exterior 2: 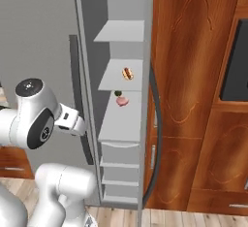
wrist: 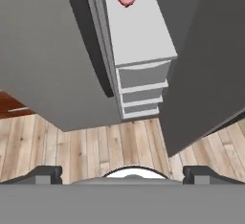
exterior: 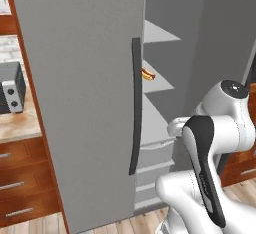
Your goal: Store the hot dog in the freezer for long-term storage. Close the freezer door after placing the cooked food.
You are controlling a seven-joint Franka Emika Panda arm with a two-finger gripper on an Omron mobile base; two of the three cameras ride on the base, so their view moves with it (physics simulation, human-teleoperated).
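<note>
Empty end effector (wrist: 122, 174), tips spread; beyond, tan-bunned hot dog (exterior 2: 128, 73) on flat grey freezer (exterior 2: 121, 71) shelf.

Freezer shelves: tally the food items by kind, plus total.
Hot dog: 1, on the middle shelf
Pink round item: 1, on the shelf below
Small dark green item: 1, beside the pink one
Total: 3
</note>
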